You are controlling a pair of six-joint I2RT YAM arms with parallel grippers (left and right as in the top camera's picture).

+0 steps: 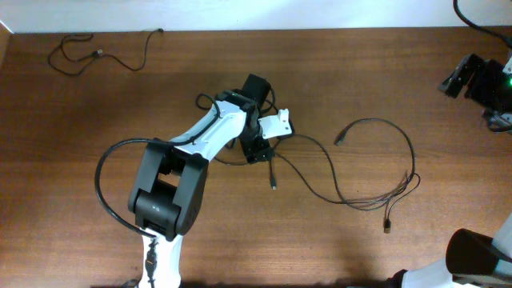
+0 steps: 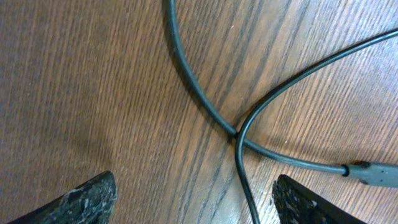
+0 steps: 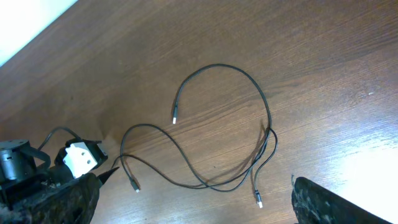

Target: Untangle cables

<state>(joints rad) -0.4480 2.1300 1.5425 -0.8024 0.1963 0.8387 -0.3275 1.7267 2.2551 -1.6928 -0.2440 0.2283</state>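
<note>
- One cable (image 1: 104, 54) lies alone at 11 o'clock on the bench (image 1: 72, 160), well apart from the rest. I count it as done.
- Remaining cables (image 1: 360, 205) run from centre to 3 o'clock, looped over each other.
- Left pincer (image 2: 194, 183): wide, holding nothing, low over a crossing (image 2: 236, 134) at centre.
- Right pincer (image 3: 196, 186): wide, empty, raised near 2 o'clock.
- Judgement: early-to-middle stage; the crossed strands are not yet separated.

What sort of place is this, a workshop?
Probably a robotics lab bench: a plain wooden table, a white-and-black robot arm bent over it, and loose thin black cables lying on it.
</note>
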